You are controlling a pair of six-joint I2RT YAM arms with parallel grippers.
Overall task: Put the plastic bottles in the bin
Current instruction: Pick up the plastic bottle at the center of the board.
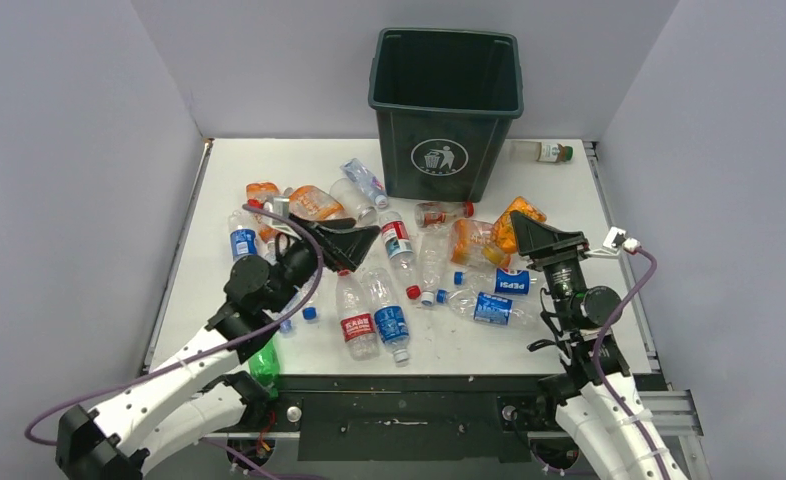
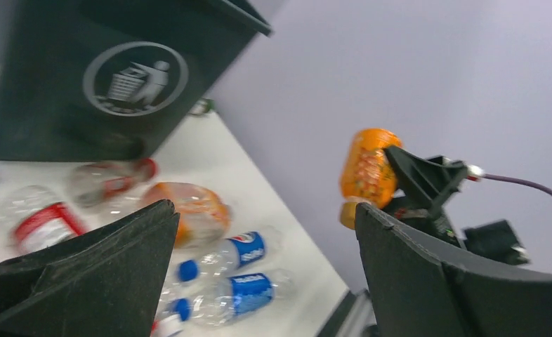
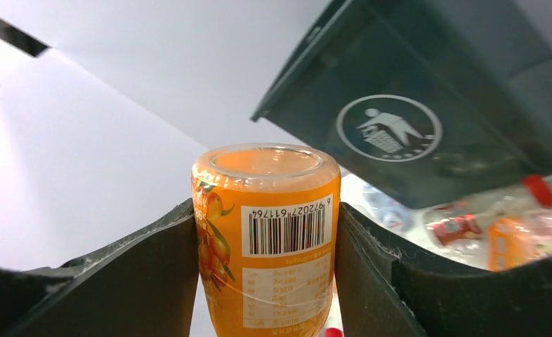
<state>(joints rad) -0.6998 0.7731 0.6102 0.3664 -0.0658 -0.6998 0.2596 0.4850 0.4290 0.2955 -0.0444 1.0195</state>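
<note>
The dark green bin stands at the back of the white table. Several plastic bottles lie in front of it, among them two Pepsi bottles, a red-labelled one and a green one. My right gripper is shut on an orange bottle, held off the table at the right; the bin is ahead of it. My left gripper hovers open and empty over the bottles left of centre, with nothing between its fingers.
One more bottle lies to the right of the bin at the back right. White walls close in three sides. A purple cable loops over the left arm, and another hangs beside the right arm.
</note>
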